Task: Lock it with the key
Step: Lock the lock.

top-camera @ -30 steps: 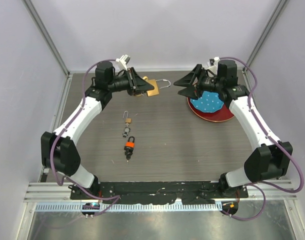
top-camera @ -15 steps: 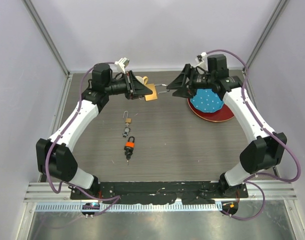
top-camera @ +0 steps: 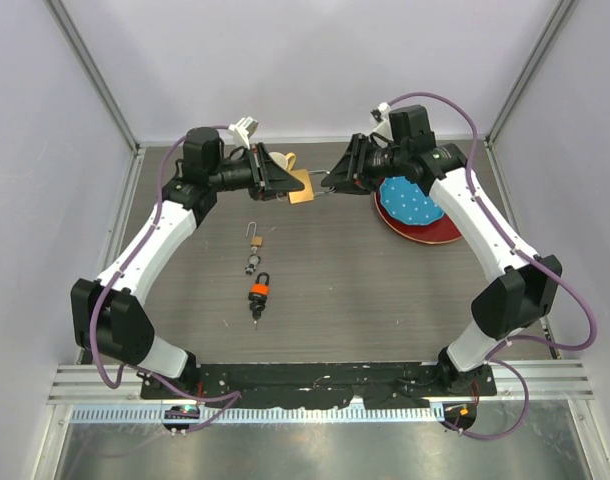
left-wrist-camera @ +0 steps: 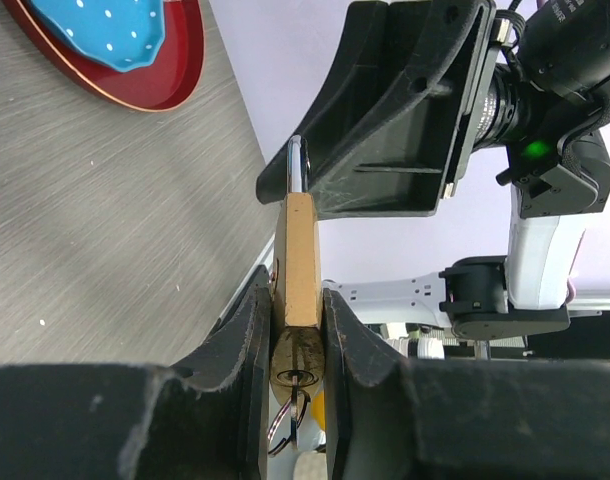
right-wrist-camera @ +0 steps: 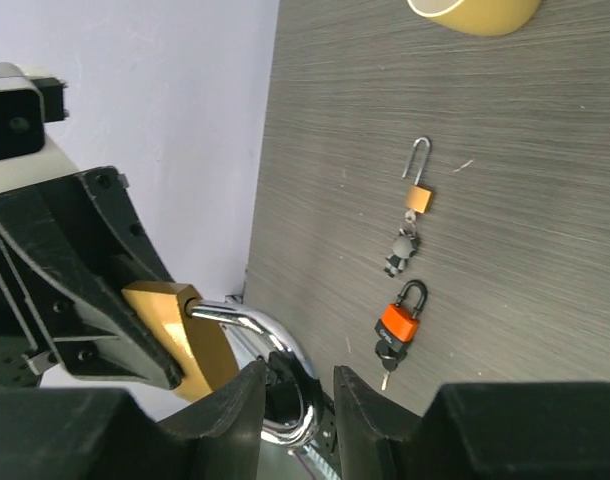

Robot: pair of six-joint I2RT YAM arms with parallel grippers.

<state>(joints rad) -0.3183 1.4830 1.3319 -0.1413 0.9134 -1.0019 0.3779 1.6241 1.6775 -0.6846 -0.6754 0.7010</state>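
The brass padlock [left-wrist-camera: 298,250] hangs above the table [top-camera: 365,290], its body clamped between the fingers of the left gripper [top-camera: 285,183], keyway end toward that wrist, where a key ring [left-wrist-camera: 283,418] dangles. Its shackle [right-wrist-camera: 253,322] sits between the narrowed jaws of the right gripper [right-wrist-camera: 297,378]; whether they press on it cannot be told. Below the grippers lie a small brass padlock [top-camera: 255,238] and an orange padlock [top-camera: 259,292]. A red plate [top-camera: 430,233] lies beneath the right arm.

Table [top-camera: 405,300] lies open near right; orange padlock [top-camera: 259,292] and small brass padlock [top-camera: 255,238] obstruct centre, red plate [top-camera: 430,236] far right.
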